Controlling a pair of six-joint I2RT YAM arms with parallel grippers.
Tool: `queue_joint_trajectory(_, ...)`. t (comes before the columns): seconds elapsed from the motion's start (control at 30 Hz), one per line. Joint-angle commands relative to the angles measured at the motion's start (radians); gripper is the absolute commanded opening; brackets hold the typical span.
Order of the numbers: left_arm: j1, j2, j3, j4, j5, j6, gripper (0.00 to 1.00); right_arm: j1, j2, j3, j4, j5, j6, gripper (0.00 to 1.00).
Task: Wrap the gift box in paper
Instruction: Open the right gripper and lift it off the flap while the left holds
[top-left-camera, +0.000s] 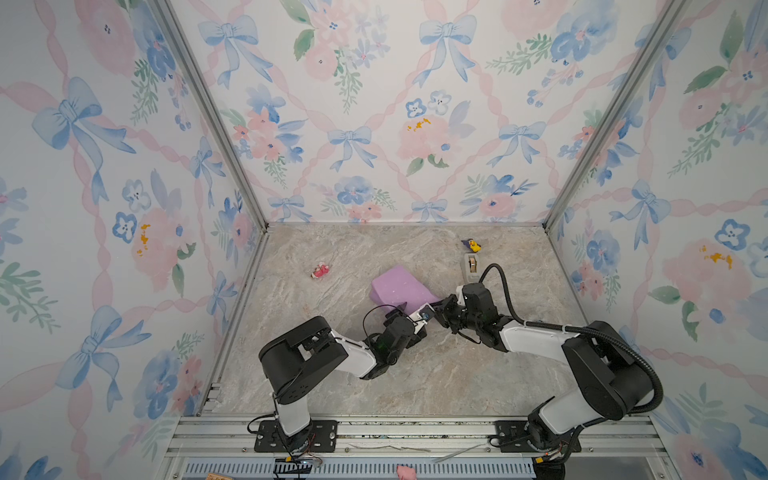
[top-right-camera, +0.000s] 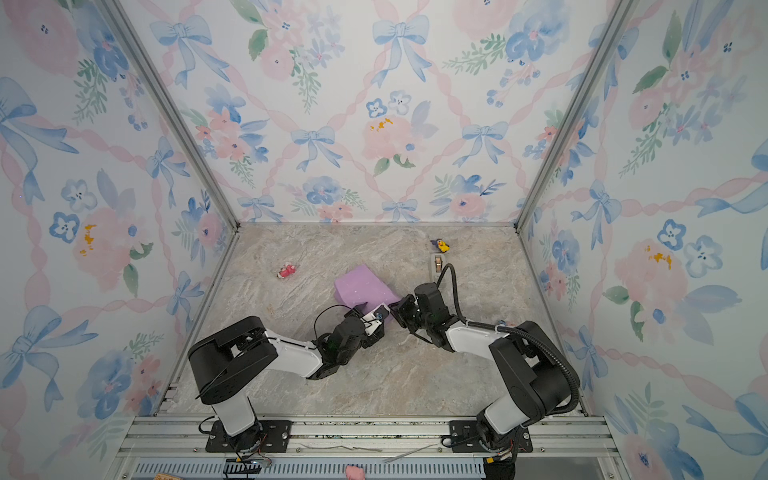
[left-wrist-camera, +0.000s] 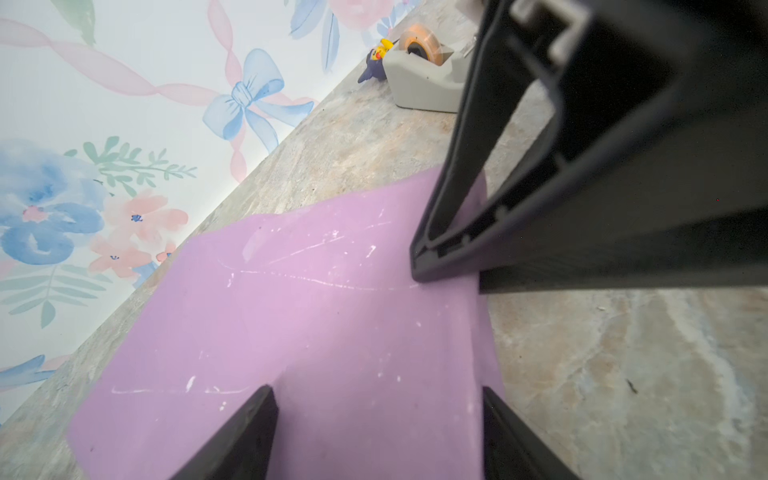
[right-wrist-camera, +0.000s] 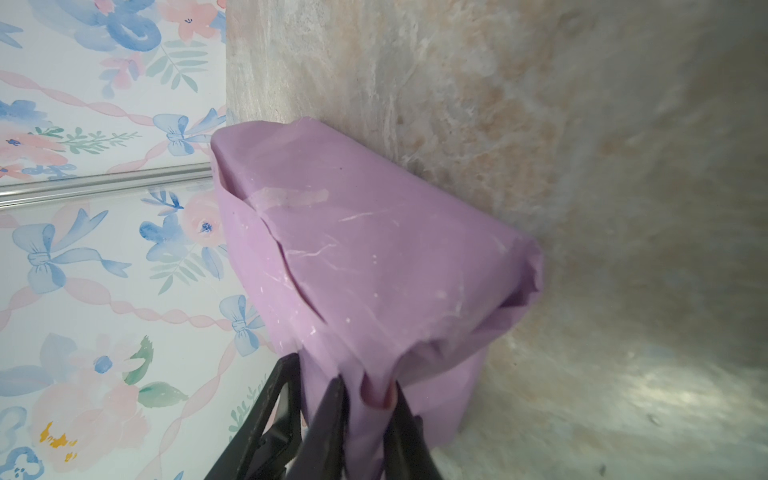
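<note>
The lilac paper (top-left-camera: 399, 291) (top-right-camera: 360, 286) covers a low, boxy shape at mid-table; the gift box itself is hidden under it. A strip of clear tape (right-wrist-camera: 291, 198) holds an overlapping seam on top. My right gripper (right-wrist-camera: 370, 399) (top-left-camera: 440, 306) is shut on a bunched end of the paper (right-wrist-camera: 374, 257) at the parcel's near right side. My left gripper (left-wrist-camera: 376, 392) (top-left-camera: 413, 314) stands open just beside it. Its two fingers are wide apart, with a flat stretch of paper (left-wrist-camera: 311, 311) lying between them. The two grippers nearly touch.
A grey tape dispenser (top-left-camera: 471, 266) (left-wrist-camera: 419, 83) stands behind the right arm, with a small yellow and purple toy (top-left-camera: 471, 245) beyond it. A small pink toy (top-left-camera: 320, 271) lies at the left rear. Flowered walls enclose the marbled table (top-left-camera: 332, 374).
</note>
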Motion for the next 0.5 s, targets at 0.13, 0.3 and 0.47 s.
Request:
queue_joint_trajectory(0.13,0.006,0.060,-0.067,-0.053,0.041,-0.116,0.64,-0.005,-0.015,-0.016,-0.052,0.019,-0.005,0.21)
queue_joint_trajectory(0.3,0.006,0.068,-0.093,-0.052,0.036,-0.131,0.62,-0.006,-0.043,-0.017,-0.057,0.026,-0.025,0.32)
queue_joint_trajectory(0.47,0.007,0.073,-0.107,-0.052,0.036,-0.135,0.62,-0.027,-0.162,-0.011,-0.186,0.038,-0.122,0.41)
